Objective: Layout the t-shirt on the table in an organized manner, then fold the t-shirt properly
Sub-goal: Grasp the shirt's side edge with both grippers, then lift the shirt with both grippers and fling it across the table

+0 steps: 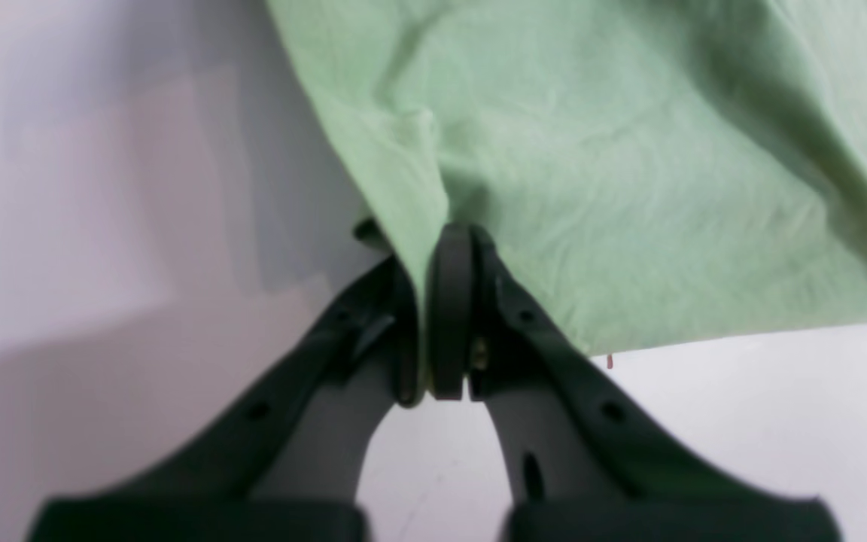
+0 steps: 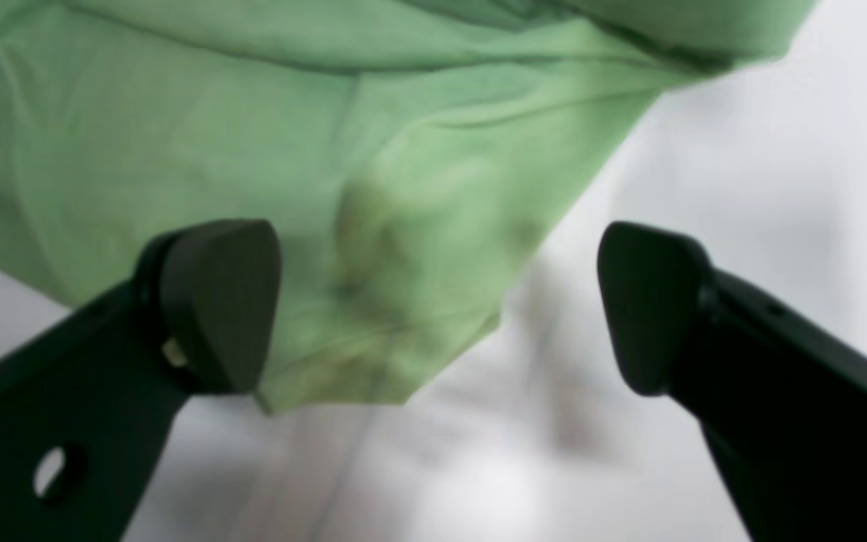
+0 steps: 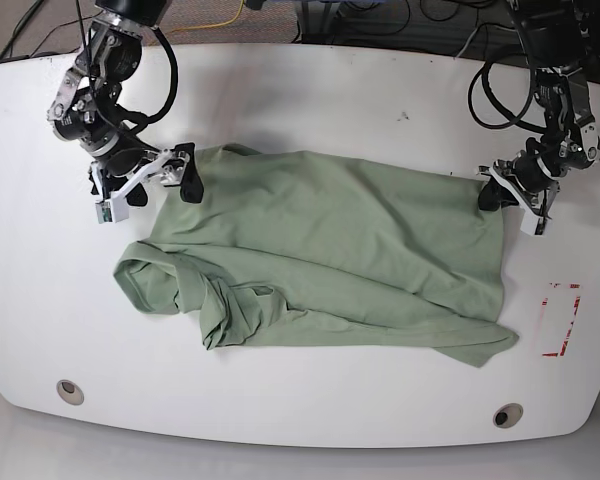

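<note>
I see the pale sage-green soft-fabric t-shirt [image 3: 330,260] lying spread but rumpled across the middle of the glossy white table [image 3: 310,90], its bunched end away from the red tape rectangle [image 3: 558,320]. My left gripper [image 1: 437,316] is pressed together, pinching the shirt's edge at the corner on the rectangle's side. My right gripper [image 2: 437,309] stands spread wide at the shirt's far corner from the rectangle, holding nothing.
</note>
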You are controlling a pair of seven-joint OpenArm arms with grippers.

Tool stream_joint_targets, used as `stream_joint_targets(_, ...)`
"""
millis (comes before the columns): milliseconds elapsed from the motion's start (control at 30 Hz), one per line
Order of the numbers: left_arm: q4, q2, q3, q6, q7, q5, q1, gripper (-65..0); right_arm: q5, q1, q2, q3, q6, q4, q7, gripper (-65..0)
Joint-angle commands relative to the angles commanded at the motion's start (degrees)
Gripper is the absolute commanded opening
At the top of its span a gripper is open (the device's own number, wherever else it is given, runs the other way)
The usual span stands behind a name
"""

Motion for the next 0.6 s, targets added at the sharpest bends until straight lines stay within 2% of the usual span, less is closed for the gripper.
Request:
stream_joint_targets(100,0.1,-0.9,-2.5,0.0,0.2,0.0,0.1,-65.0,0.0,2.5,0.1,0.0,0.00,-4.2,1.1,0.0)
stream_joint_targets(200,0.0,-2.1,-4.5,-0.2,2.3,0.0,0.0,-65.0,0.3,3.2,0.9,-0.1,0.00,-8.3,1.3,0.0)
stream_joint_targets(400,0.1,-2.5,-7.5,-5.1,5.5,0.1,-0.1,-65.0,0.2,4.8,0.4,-0.1,0.00,-12.7,1.4,0.0)
stream_joint_targets(467,0.1,-2.5,-7.7,-5.4,5.8,0.1,-0.1,-65.0,0.3,4.8,0.2,-0.4,0.00,-13.5,1.4,0.0)
stream_joint_targets(600,0.1,-2.5,-7.9,-5.4,5.8,0.1,0.0,-65.0,0.3,4.7,-2.5,-0.5,0.00,-13.7,1.0,0.0)
